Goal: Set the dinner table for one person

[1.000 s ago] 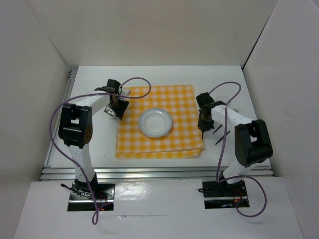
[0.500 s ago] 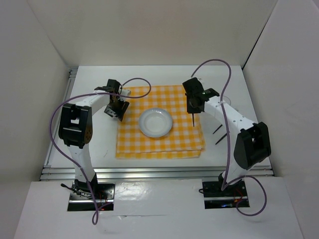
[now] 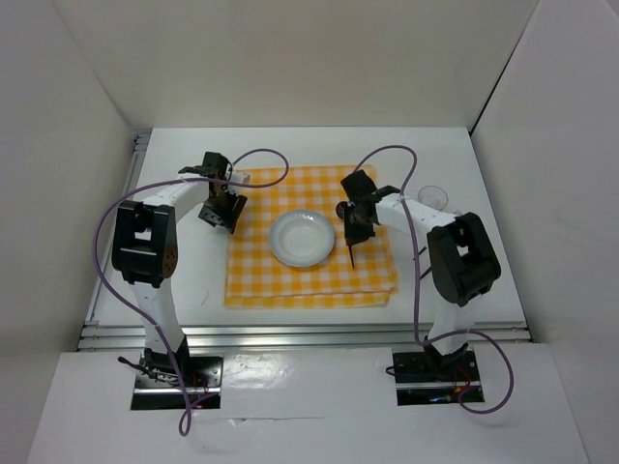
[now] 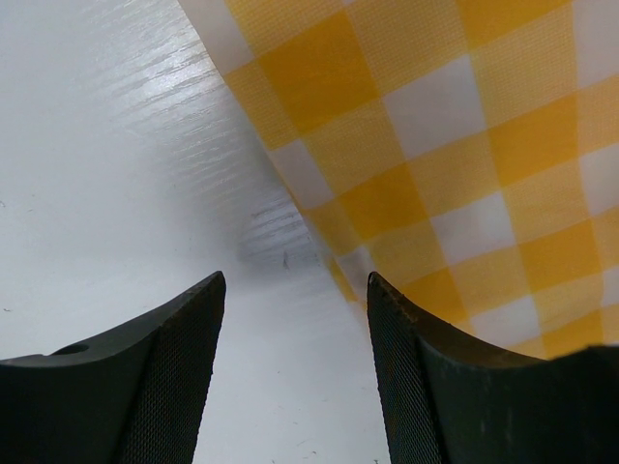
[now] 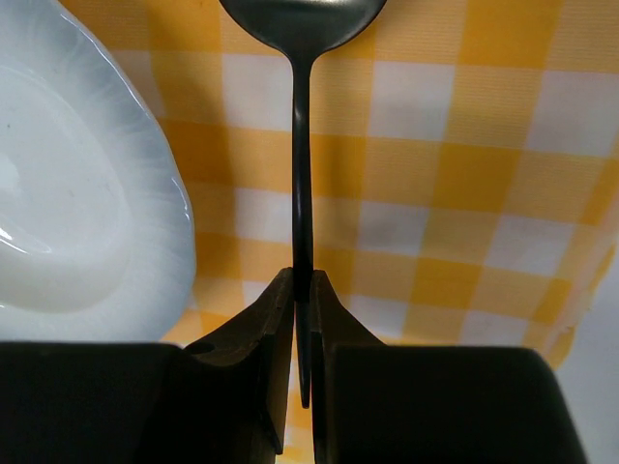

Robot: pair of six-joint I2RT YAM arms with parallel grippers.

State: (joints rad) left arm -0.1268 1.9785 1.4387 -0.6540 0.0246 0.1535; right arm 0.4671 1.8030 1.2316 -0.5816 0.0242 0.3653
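Observation:
The white dinner table [image 3: 174,280] carries a yellow-and-white checked cloth [image 3: 309,280] with a white plate [image 3: 303,239] on it. My right gripper [image 3: 351,227] is over the cloth just right of the plate. It is shut on a black spoon [image 3: 350,253]. In the right wrist view the gripper [image 5: 301,280] pinches the spoon's handle [image 5: 301,193], with the spoon's bowl ahead and the plate [image 5: 58,193] to the left. My left gripper [image 3: 221,215] is open and empty at the cloth's left edge. The left wrist view shows the gripper [image 4: 295,285] low over the bare table [image 4: 116,145] beside the cloth [image 4: 435,145].
Black utensils [image 3: 423,266] lie on the table right of the cloth. A clear glass [image 3: 432,196] stands at the far right. A white part of my left arm shows at the cloth's far left corner. Aluminium rails [image 3: 290,333] line the near and left edges.
My right arm has swung left from the table's right side over the cloth, carrying the spoon to just right of the plate. The left gripper has barely moved.

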